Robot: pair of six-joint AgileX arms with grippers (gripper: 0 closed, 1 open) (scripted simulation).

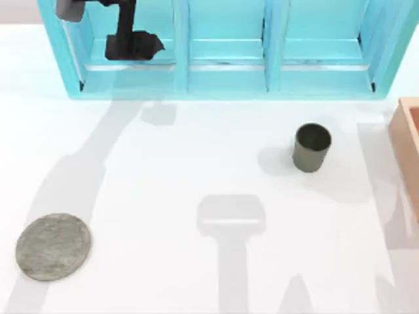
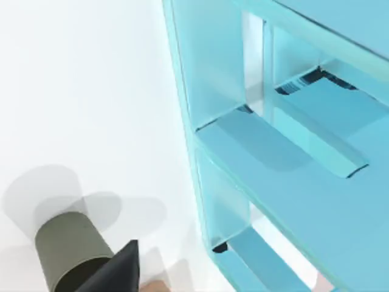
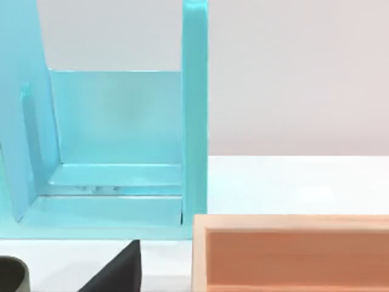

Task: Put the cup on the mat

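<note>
**A:** Where does the small olive-grey cylindrical cup stand?

**B:** Upright on the white table, mouth up and dark inside. It is a little in front of the right bay of the turquoise three-bay shelf unit. Nothing is touching it.

**A:** And the flat round grey mat with the mottled, stone-like face?

**B:** It lies flat on the table, well out from the shelf unit and roughly in line with the unit's left end. The cup and the mat are well apart, so the cup is not yet on it.

**A:** Where is the left arm?

**B:** From above it is a black shape over the shelf unit's left bay, by the unit's back. In the left wrist view a dark wedge of the left gripper sits at the frame's edge. The cup lies just past it, and the shelf unit's open bays run alongside.

**A:** How do its jaws stand?

**B:** I cannot tell, since there is too little of the gripper in frame.

**A:** And the right gripper?

**B:** The right wrist view has the same kind of dark wedge, facing the shelf unit's right end. An open box in a salmon-orange colour sits just beside that end. A sliver of the cup's rim also shows in this view. Again I cannot tell how the jaws stand.

**A:** Is that box in the top view as well?

**B:** Yes, it sits at the table's right edge, just in front of the shelf unit's right end.
</note>
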